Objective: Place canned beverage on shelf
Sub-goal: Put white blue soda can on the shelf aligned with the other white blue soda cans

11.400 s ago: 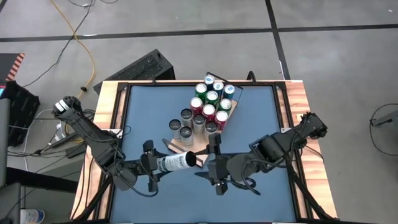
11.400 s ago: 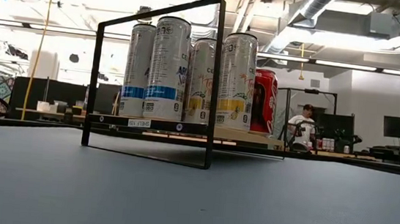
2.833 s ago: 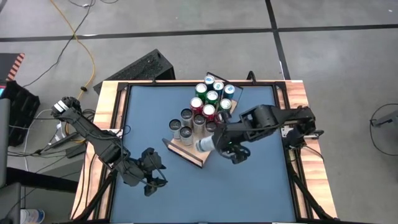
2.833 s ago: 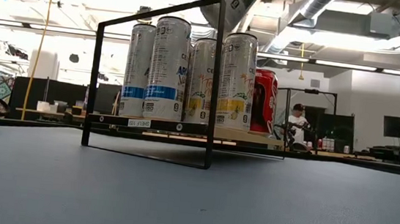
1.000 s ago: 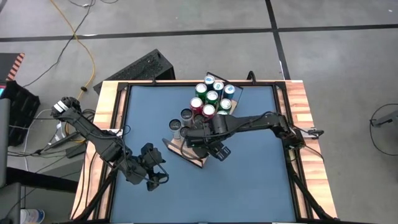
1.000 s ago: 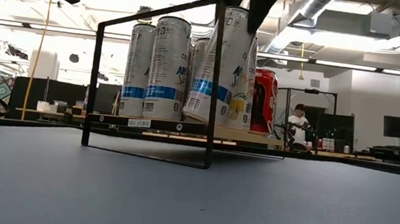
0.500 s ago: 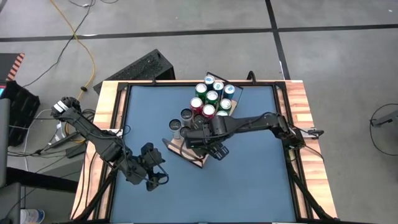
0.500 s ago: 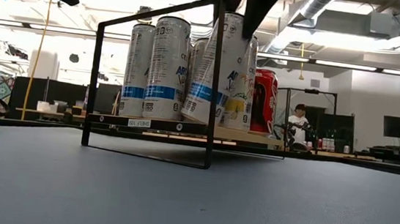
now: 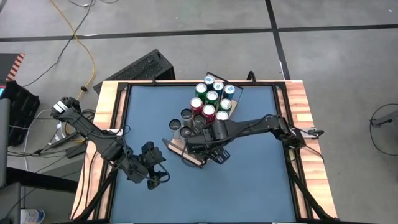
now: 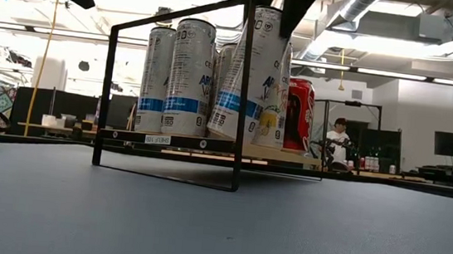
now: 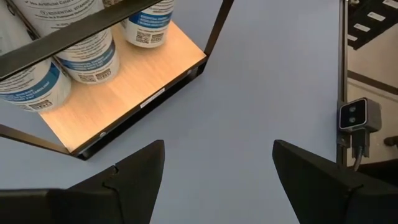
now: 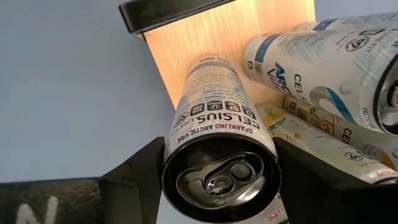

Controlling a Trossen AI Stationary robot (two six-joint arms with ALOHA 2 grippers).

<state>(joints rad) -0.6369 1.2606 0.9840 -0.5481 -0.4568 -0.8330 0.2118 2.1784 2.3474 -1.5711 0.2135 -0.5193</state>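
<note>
Over the shelf's near end, the R gripper (image 12: 217,180) sits above a white Celsius can (image 12: 217,124), fingers (image 12: 140,171) flanking its top rim on both sides; can't tell whether they still pinch it or stand just clear. The can's base rests on the light-wood board of the shelf (image 12: 180,53), beside the dark lip. Its long axis runs near vertical but tilted: in the low view the can (image 10: 248,71) leans, top toward the right, bottom edge toward the left, pull-tab end up. It stands just behind the black wire rail (image 10: 243,95), in front of the other cans (image 10: 173,76) upright on the board, incl. a red can (image 10: 299,113) further back. In the high view the R arm reaches across from the table's right side to that spot (image 9: 208,138), w/ the green, red and blue-topped cans (image 9: 211,96) filling the shelf's far part.

The L gripper (image 11: 217,180) waits well apart, over bare blue tabletop (image 9: 249,186) near the front-left, fingers (image 11: 134,171) spread w/ nothing between them; its view shows the shelf's corner (image 11: 124,93) and three white can bases.

A person (image 10: 342,142) sits far back in the room.
</note>
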